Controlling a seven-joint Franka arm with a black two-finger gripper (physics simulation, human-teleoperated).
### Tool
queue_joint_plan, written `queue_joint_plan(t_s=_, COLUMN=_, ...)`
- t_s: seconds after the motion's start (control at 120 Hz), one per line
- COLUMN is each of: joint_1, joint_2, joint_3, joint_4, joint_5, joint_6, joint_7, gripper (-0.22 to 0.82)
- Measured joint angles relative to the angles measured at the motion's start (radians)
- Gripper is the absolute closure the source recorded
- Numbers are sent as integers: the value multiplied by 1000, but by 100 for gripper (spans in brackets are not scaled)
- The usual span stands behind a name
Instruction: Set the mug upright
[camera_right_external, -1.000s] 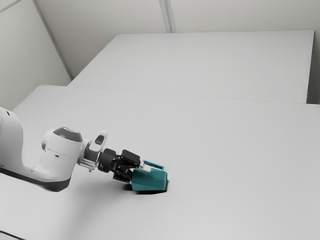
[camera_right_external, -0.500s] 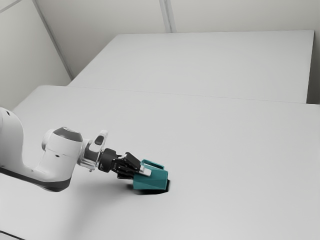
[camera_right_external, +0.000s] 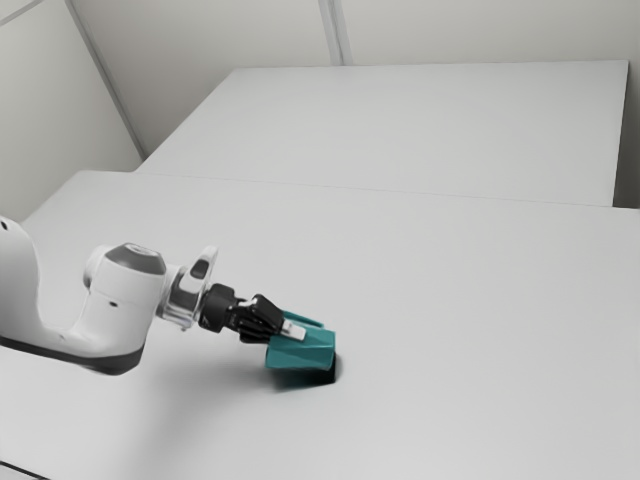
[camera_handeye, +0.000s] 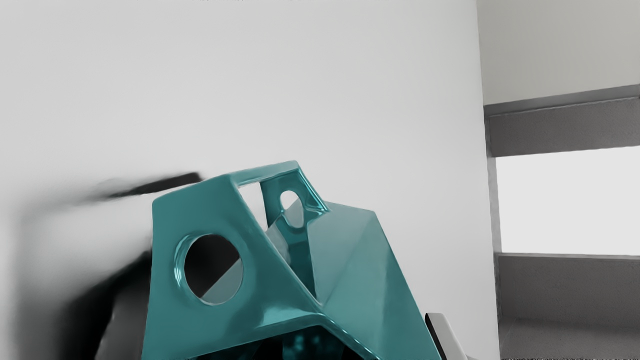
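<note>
Teal and faceted, the mug (camera_right_external: 305, 351) lies on its side in the exterior view, toward the near part of the table (camera_right_external: 460, 310), its mouth facing the exterior view's left, where the gripper (camera_right_external: 286, 333) has hold of it. Its handle (camera_right_external: 303, 319) runs along the upper, far side. Half a second ago the fingers had drawn together on the mug; since then mug and hand have risen a little, and a dark shadow (camera_right_external: 326, 378) shows beneath. It looks lifted, which should give it room to be tipped base-down (it is nowhere near upright yet).

In the wrist view, one pale fingertip (camera_handeye: 446, 337) stands against the outside of the mug, close to its mouth; the other is probably inside, clamping the wall. A hold so near the rim could let the mug pivot as it turns.
</note>
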Motion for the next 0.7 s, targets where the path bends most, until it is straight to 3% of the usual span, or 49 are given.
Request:
queue_joint_plan(t_s=0.225, joint_1=9, joint_2=-73, joint_3=-36, joint_4=62, joint_5=142, joint_6=27, joint_7=-37, gripper=78)
queue_joint_plan(t_s=0.417, joint_1=17, joint_2=-133, joint_3=-56, joint_4=157, joint_5=485, joint_6=34, joint_7=-123, gripper=78)
queue_joint_plan(t_s=0.7, joint_1=15, joint_2=-137, joint_3=-69, joint_4=250, joint_5=970, joint_6=22, joint_7=-272, gripper=78)
